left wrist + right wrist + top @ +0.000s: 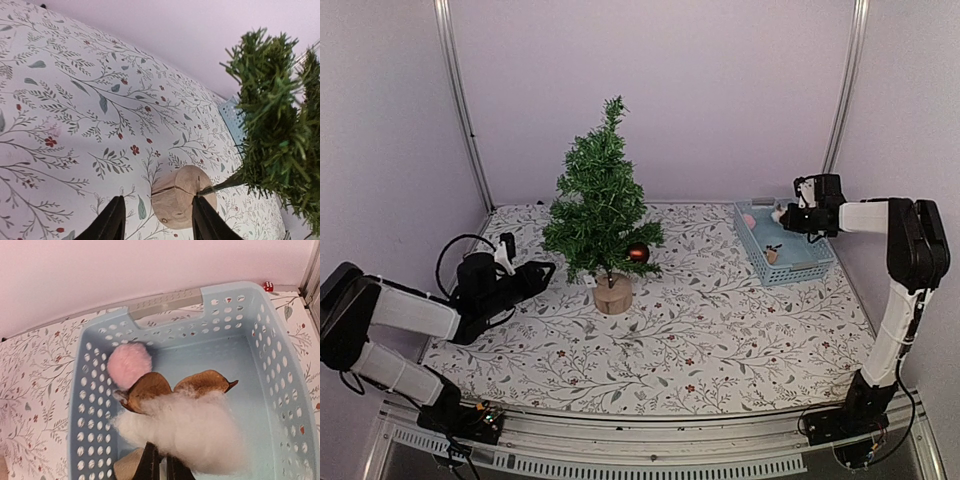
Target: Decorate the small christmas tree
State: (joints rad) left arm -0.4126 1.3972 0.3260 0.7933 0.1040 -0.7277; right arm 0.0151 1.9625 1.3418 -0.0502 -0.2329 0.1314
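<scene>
Tablecloth (720,330), leaf-printed, under small christmas tree (600,200); pale walls (720,100) behind

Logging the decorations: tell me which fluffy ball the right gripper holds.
The white fluffy ball, pinched by the shut right gripper; the pink ball sits free in the basket, beyond it.
</scene>
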